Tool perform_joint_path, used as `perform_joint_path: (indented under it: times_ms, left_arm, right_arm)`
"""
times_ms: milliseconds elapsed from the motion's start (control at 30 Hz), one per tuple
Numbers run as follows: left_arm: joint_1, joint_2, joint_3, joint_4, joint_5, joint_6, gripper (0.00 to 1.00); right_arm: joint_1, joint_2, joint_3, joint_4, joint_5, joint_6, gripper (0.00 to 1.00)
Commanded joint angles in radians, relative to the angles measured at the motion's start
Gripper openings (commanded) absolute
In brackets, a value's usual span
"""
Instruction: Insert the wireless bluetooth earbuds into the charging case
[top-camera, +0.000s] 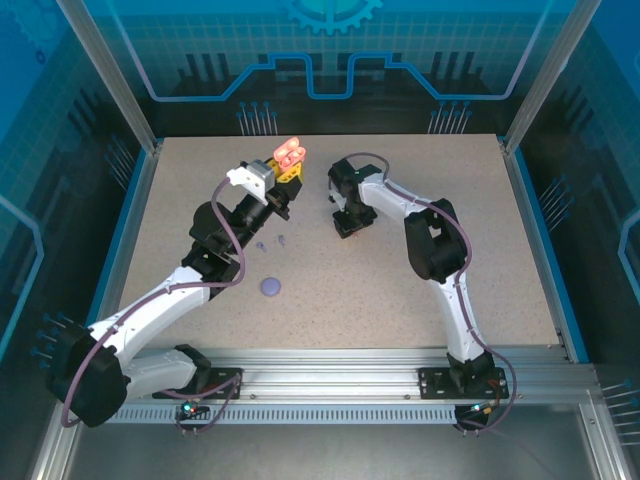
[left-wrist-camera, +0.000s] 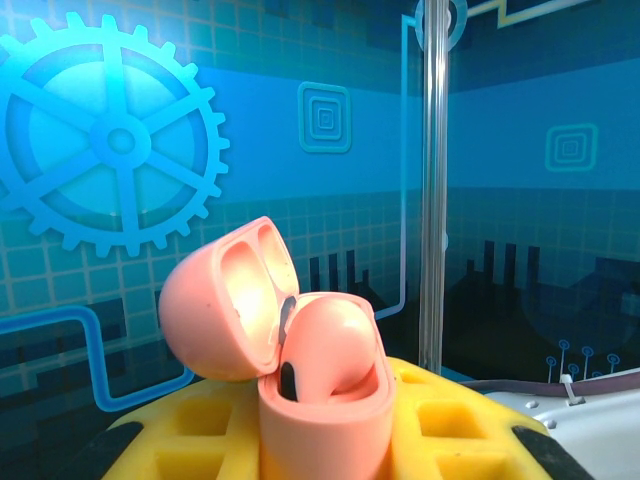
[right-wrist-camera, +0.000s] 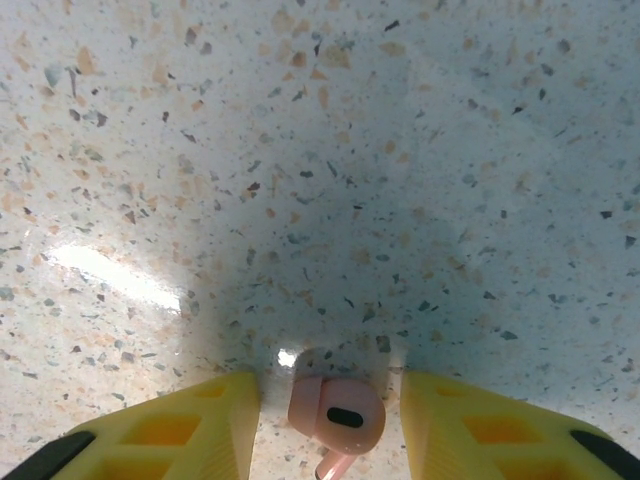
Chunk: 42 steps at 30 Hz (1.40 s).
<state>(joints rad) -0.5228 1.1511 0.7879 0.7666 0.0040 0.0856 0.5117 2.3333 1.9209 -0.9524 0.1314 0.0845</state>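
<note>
Left gripper (left-wrist-camera: 320, 450) holds the open pink charging case (left-wrist-camera: 325, 350) aloft. Right gripper (right-wrist-camera: 328, 382), jaws wide, straddles a pink earbud (right-wrist-camera: 337, 412).

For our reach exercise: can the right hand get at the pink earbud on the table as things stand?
Probably yes: the pink earbud lies on the table between the open fingers of the right hand, nothing covering it.

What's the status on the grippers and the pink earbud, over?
Left gripper shut on open pink case, lid up. Right gripper open, straddling pink earbud on table. Nothing seen in the way.
</note>
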Motion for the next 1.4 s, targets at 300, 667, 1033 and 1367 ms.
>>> perform_joint_path:
  times_ms: [300, 667, 1033, 1367]
  left_arm:
    - [-0.006, -0.002, 0.019, 0.019, 0.004, 0.008, 0.00]
    - [-0.005, 0.001, 0.021, 0.019, 0.011, 0.004, 0.00]
    - [-0.005, 0.003, 0.022, 0.016, 0.015, 0.002, 0.00]
    - [-0.005, 0.009, 0.022, 0.020, 0.020, -0.009, 0.00]
  right_arm:
    - [0.001, 0.038, 0.006, -0.033, 0.023, -0.012, 0.35]
    - [-0.030, -0.033, -0.044, 0.005, -0.016, 0.014, 0.28]
    - [-0.030, -0.117, -0.119, 0.060, -0.035, 0.017, 0.28]
    - [-0.023, -0.102, -0.130, 0.031, -0.013, 0.049, 0.31]
